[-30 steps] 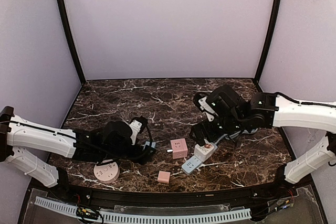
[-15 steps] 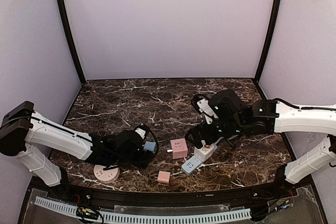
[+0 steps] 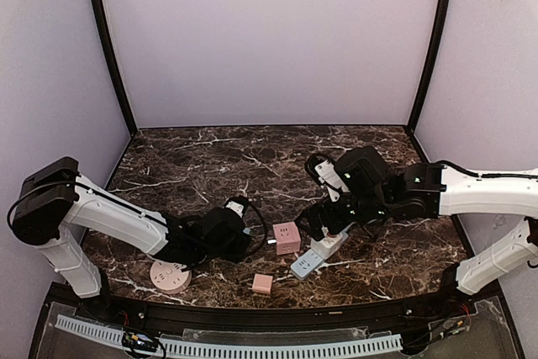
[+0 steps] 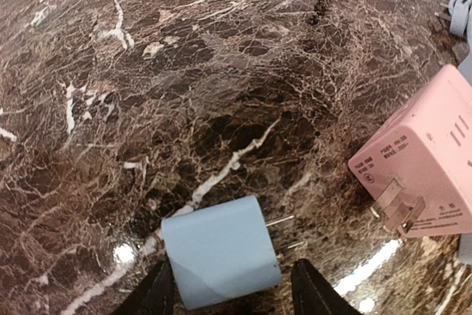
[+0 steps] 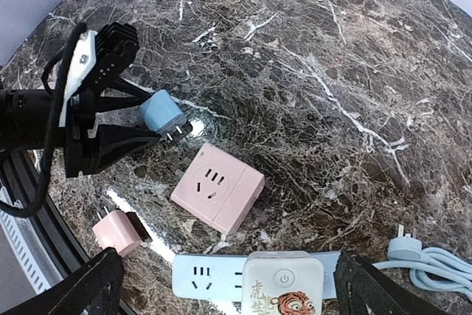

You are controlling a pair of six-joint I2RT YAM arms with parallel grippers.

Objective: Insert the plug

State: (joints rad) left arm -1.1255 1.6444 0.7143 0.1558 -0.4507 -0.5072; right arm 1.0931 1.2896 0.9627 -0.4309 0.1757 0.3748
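1. The left gripper (image 4: 232, 285) had its fingers closed on the two sides of the blue plug (image 4: 220, 256). It held the plug low over the worktop (image 3: 210, 166), close to the near edge and a little left of its middle. Whether the plug rested on the marble, I could not tell.
2. The right gripper (image 5: 228, 257) stood wide open and empty above the power strip (image 5: 203, 278), nearer the right edge.
3. Risk: the pink cube socket (image 5: 219, 186) lay loose just beside the plug, on the side towards the right edge. A straight push would probably shove the cube along the marble, since nothing held it.
4. Risk: the cube face nearest the plug carried the cube's own metal prongs (image 4: 398, 208), so the two sets of metal could clash.
5. Risk: the grip took only the plug's rear part, so any pushing load might twist the plug between the fingers.
6. The plug's prongs (image 4: 279, 221) pointed towards the right edge, at the cube.
7. Its long axis ran roughly along the near edge, nearly flat to the worktop, while the cube's visible outlet faced upward. I judged a tilt to prongs-down was needed first.
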